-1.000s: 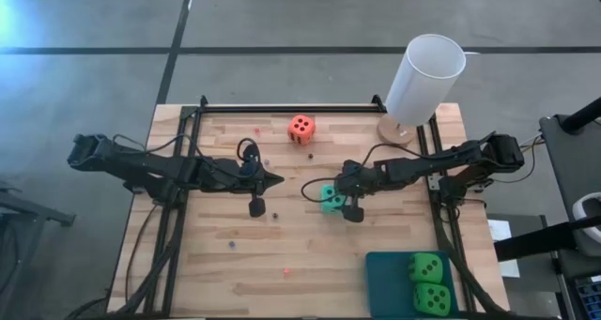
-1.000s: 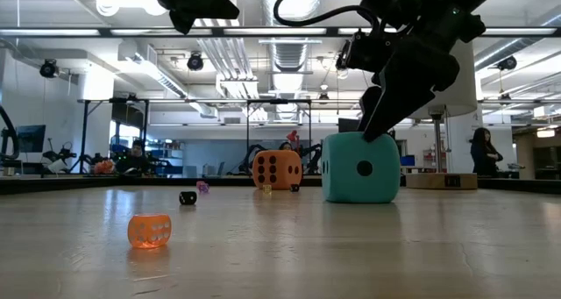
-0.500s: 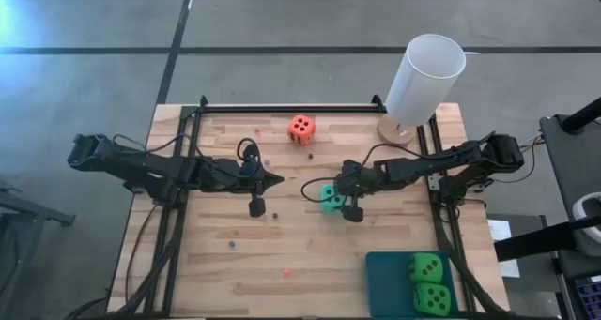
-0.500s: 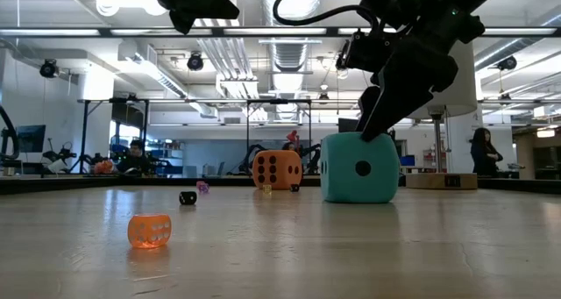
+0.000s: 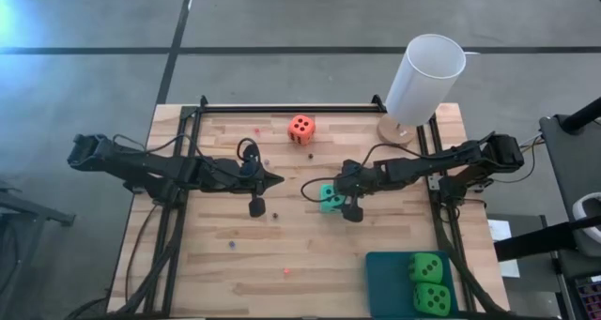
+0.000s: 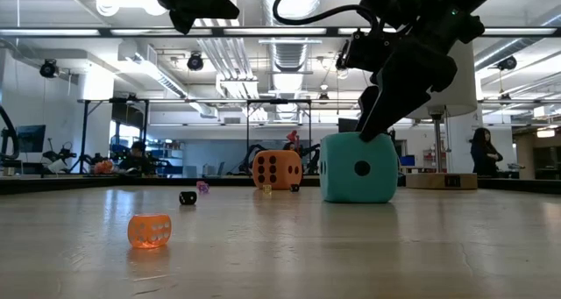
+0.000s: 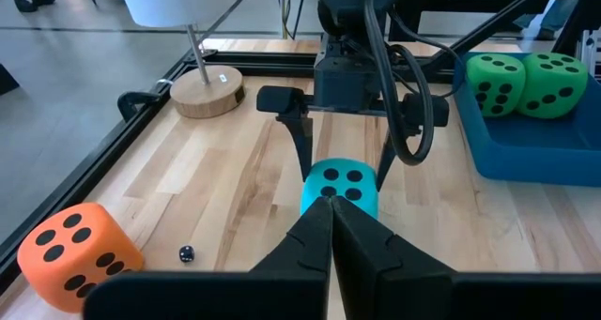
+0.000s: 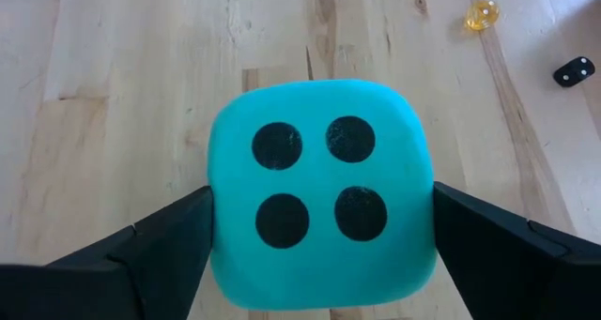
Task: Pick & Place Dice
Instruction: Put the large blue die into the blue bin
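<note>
The turquoise die [image 8: 322, 193] rests on its bottom face on the wooden table [image 5: 216, 264], four pips up, right of centre. My right gripper [image 8: 322, 217] reaches down over it with one finger on each side. My left gripper [image 5: 278, 180] hangs shut above the table's middle, its tips [image 7: 331, 217] pointing toward that die and touching nothing. An orange-red die [image 5: 301, 128] sits on the table near the far edge. Two bright green dice [image 5: 428, 282] lie in a blue tray [image 5: 385, 281] at the near right corner. My right gripper has the turquoise die between its two fingers, one finger [image 8: 169, 236] against the die's one side face [image 8: 218, 217] and the other finger [image 8: 488, 226] against the opposite face. The fingers slant down from the table's right side. The die stands level on the table.
A tall white cylinder [image 5: 424, 76] on a round wooden base stands at the far right corner. Tiny dice lie scattered on the table, among them a clear orange one [image 6: 149, 231] and a black one [image 6: 188, 197]. A black metal frame [image 5: 282, 107] runs along the far edge.
</note>
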Tool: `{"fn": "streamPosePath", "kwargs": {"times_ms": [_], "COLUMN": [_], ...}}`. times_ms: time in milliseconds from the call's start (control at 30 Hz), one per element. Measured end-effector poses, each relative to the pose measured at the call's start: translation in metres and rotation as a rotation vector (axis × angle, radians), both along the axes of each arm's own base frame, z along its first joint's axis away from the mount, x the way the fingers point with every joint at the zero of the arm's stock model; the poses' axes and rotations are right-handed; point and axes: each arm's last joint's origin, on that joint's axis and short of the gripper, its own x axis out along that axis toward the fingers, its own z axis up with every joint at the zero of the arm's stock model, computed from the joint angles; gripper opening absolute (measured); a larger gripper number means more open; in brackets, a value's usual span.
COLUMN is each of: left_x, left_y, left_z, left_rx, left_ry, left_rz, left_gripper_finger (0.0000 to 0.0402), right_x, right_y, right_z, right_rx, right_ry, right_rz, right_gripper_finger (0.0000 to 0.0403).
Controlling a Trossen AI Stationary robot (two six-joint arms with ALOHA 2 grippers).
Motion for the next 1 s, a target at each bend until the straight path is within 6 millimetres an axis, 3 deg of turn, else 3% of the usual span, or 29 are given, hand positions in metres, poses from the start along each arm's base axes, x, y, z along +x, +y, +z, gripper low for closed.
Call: {"fn": "streamPosePath", "kwargs": {"times_ms": [1000], "left_x": [0.0], "left_y": [0.0001], "left_z": [0.0], "left_rx": [0.0], "left_ry": [0.0], "left_rz": [0.0], "left_gripper_finger": [0.0015], "right_x": [0.0045], "right_y": [0.0004], "right_z": [0.0068], "right_rx": [-0.016], "right_ry": [-0.027], "right_rz": [0.021], "right_gripper_finger": [0.0354]}}
